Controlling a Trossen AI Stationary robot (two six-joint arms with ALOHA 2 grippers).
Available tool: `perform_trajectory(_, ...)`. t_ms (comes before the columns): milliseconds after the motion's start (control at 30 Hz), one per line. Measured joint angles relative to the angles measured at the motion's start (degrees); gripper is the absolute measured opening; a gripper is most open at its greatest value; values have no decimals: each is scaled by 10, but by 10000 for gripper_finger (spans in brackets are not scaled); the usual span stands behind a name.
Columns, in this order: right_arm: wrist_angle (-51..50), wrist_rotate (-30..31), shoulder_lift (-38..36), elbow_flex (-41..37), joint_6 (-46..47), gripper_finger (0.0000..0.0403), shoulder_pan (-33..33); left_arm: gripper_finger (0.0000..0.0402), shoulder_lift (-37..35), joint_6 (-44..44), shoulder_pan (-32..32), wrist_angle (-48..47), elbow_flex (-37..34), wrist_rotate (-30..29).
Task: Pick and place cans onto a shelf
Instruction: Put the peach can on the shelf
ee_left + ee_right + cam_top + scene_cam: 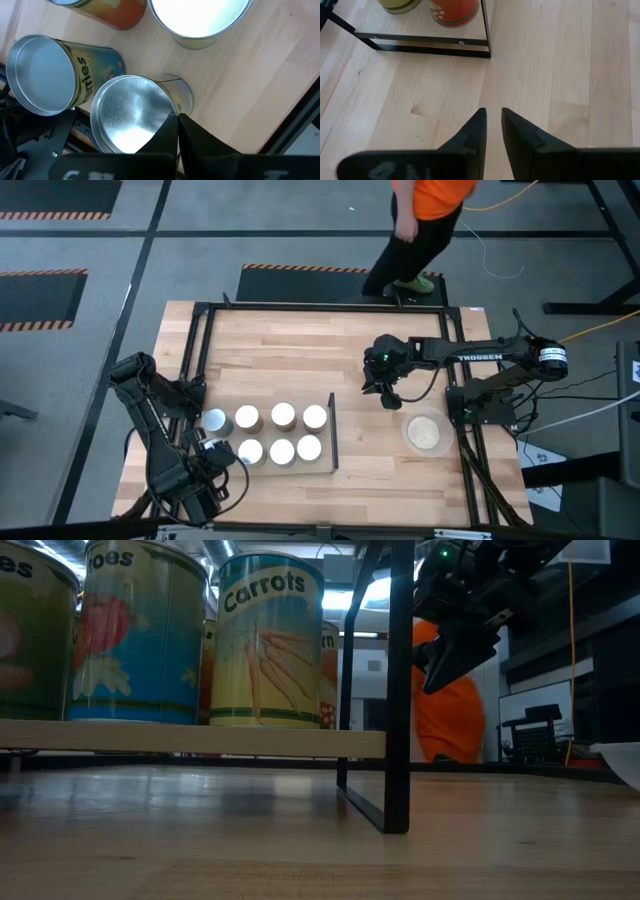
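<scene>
The pale wood shelf lies at the table's near left, its black frame at the right end. Several cans stand on it in two rows; the low view shows their labels on the board. My left gripper is shut, its tips at the rim of a silver-topped can at the shelf's left end. My right gripper is part open and empty, above bare table right of the shelf; it also shows in the right wrist view and the low view. My left gripper's shut fingertips come from above at the silver-topped can's rim, on its near right side. The can stands upright on the shelf. I cannot tell whether the fingers touch it.
A whitish bowl sits on the table at the right, near my right arm's base. A black metal frame runs around the tabletop. A person in an orange top stands beyond the far edge. Bare wood lies between shelf and bowl.
</scene>
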Motion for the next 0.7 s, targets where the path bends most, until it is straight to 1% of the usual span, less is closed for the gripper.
perform_trajectory(167,0,0,0,0,0,63,0,0,0,0,0,4,0,-10)
perform_trajectory(433,0,0,0,0,0,63,0,1,0,0,0,5,0,-7)
perform_trajectory(700,0,0,0,0,0,63,0,33,0,0,0,5,0,-6)
